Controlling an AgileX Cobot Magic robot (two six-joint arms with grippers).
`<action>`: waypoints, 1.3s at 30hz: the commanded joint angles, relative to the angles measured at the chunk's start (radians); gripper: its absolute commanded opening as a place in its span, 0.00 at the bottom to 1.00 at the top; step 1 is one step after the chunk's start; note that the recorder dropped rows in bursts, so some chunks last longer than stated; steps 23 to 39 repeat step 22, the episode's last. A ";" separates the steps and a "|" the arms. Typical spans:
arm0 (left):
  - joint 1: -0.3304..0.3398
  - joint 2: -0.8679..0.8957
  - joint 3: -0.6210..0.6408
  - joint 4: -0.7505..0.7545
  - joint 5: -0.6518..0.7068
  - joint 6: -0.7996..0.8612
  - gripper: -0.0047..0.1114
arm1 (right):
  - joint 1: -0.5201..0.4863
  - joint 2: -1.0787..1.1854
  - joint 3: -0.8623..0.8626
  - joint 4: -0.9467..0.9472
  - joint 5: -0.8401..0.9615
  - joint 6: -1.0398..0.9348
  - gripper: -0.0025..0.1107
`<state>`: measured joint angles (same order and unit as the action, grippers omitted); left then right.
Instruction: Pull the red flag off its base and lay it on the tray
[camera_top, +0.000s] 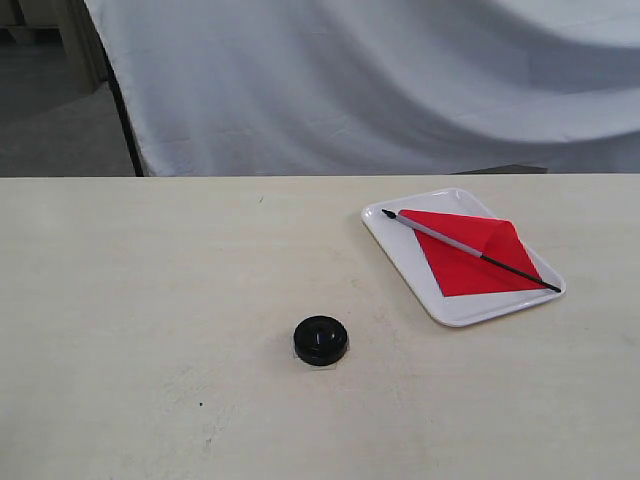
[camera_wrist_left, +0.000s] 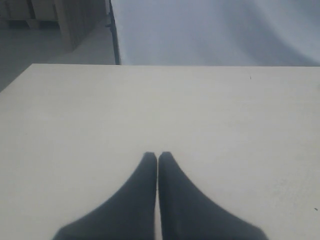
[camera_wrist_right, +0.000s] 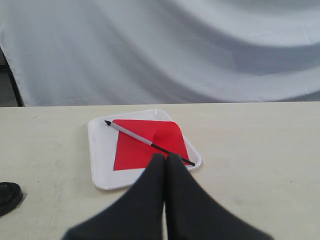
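Note:
The red flag (camera_top: 470, 252) lies flat on the white tray (camera_top: 400, 255) at the right of the table, its silver-and-black pole running diagonally across the cloth. The black round base (camera_top: 321, 340) stands alone on the table, left of and nearer than the tray, its hole empty. Neither gripper shows in the exterior view. In the right wrist view my right gripper (camera_wrist_right: 166, 156) is shut and empty, hovering near the tray (camera_wrist_right: 100, 160) with the flag (camera_wrist_right: 142, 147) beyond its tips; the base (camera_wrist_right: 7, 196) peeks in at the edge. My left gripper (camera_wrist_left: 157, 155) is shut over bare table.
A white cloth backdrop (camera_top: 380, 80) hangs behind the table's far edge. A dark stand leg (camera_top: 125, 120) rises at the back left. The beige table (camera_top: 150, 300) spreads wide around base and tray.

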<state>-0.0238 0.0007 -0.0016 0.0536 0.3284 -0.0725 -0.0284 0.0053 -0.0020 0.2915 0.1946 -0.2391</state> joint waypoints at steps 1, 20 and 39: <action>0.003 -0.001 0.002 -0.006 -0.004 -0.002 0.05 | -0.004 -0.005 0.002 -0.013 -0.010 -0.012 0.02; 0.003 -0.001 0.002 -0.006 -0.004 -0.002 0.05 | -0.004 -0.005 0.002 -0.013 -0.010 0.000 0.02; 0.003 -0.001 0.002 -0.006 -0.004 -0.002 0.05 | -0.004 -0.005 0.002 -0.013 -0.010 0.000 0.02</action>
